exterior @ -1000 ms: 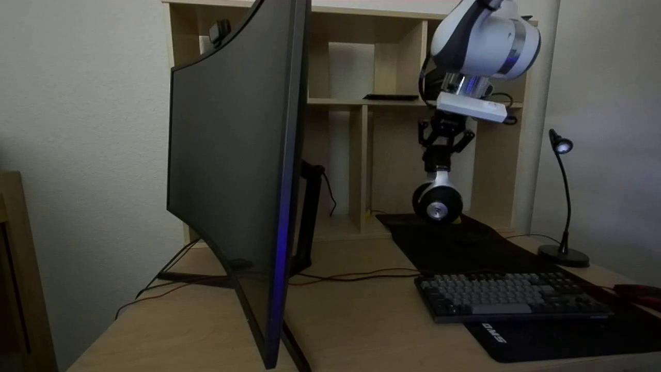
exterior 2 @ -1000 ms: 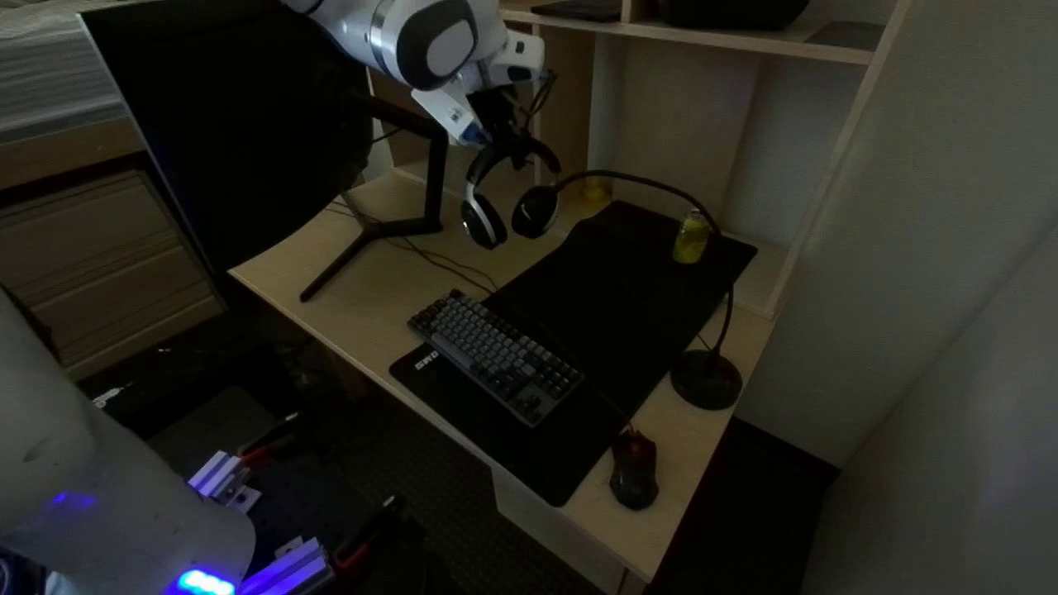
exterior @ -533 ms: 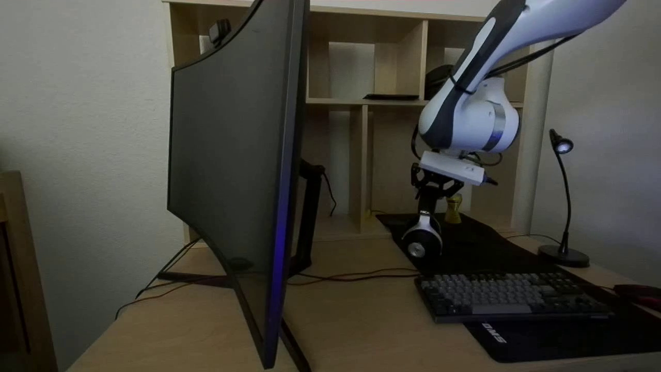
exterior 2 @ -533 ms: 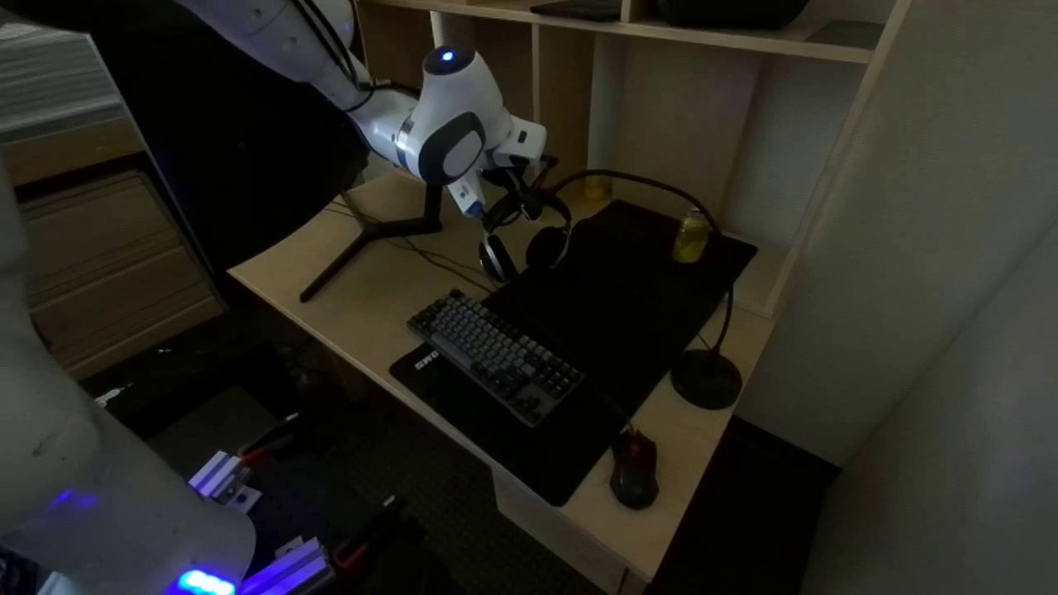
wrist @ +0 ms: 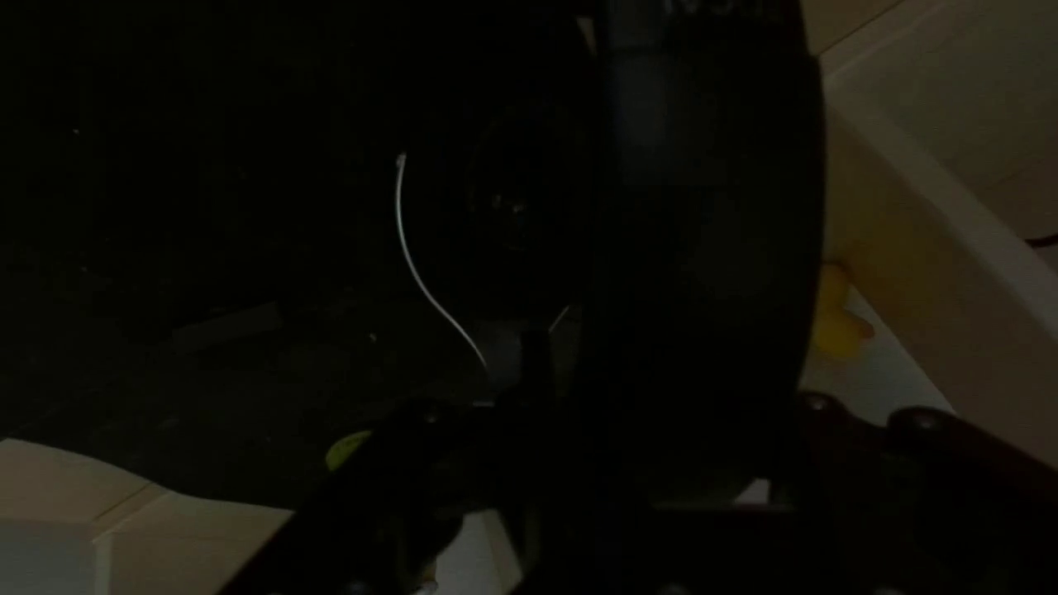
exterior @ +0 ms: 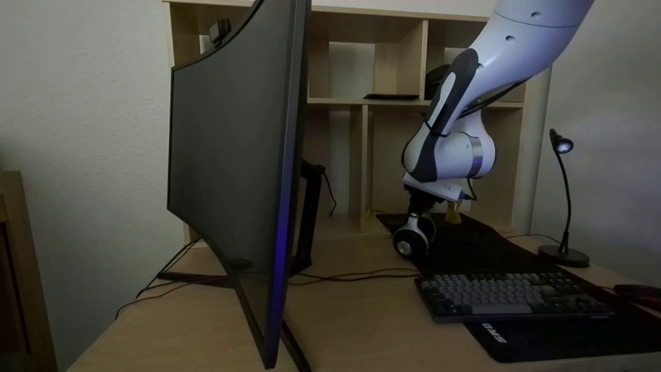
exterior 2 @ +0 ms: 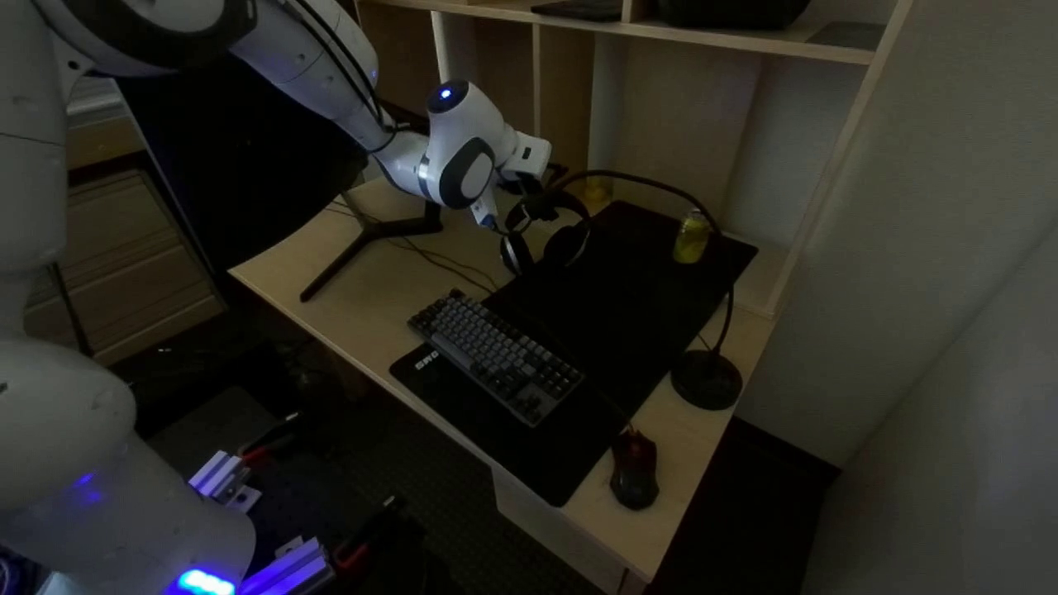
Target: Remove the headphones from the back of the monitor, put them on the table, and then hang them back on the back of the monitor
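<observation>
My hand (exterior 2: 543,207) is opening around the headband (wrist: 727,207) of the headphones (exterior: 410,244), whose cups (exterior 2: 567,246) point down by the edge of the black mat (exterior 2: 620,306) on the counter (exterior: 356,320); I cannot tell whether they touch it. In an exterior view both cups show under the arch, and a yellow container (exterior 2: 691,240) stands in full. In an exterior view my wrist (exterior: 433,187) covers that container's top, but I get the screen side of the monitor (exterior: 232,150), well apart from the headphones, and a small dark device (exterior: 219,32) on its top edge. My wrist view is mostly dark, the headband looming large, a yellow object (wrist: 833,322) beyond.
</observation>
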Tool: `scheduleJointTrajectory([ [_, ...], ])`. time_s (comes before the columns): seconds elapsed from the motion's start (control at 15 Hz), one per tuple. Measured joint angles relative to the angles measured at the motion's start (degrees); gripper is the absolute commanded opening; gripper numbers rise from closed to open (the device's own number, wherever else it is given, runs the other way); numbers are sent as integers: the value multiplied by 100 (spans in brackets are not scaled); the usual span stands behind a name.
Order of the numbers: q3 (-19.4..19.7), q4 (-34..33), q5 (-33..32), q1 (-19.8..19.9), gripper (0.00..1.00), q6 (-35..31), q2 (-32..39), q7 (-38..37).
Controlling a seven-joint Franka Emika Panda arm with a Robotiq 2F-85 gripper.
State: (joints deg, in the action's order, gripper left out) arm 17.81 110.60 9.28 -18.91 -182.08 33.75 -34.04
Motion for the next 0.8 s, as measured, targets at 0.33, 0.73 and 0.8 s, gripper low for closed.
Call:
scheduleJointTrajectory([
  [0.33, 465, -127, -69, -491, 100, 1129, -364, -125],
  [0.73, 1306, -160, -1687, -1225, 100, 3235, -1584, -876],
  [0.8, 1123, -160, -1940, -1113, 100, 3519, -1806, -987],
])
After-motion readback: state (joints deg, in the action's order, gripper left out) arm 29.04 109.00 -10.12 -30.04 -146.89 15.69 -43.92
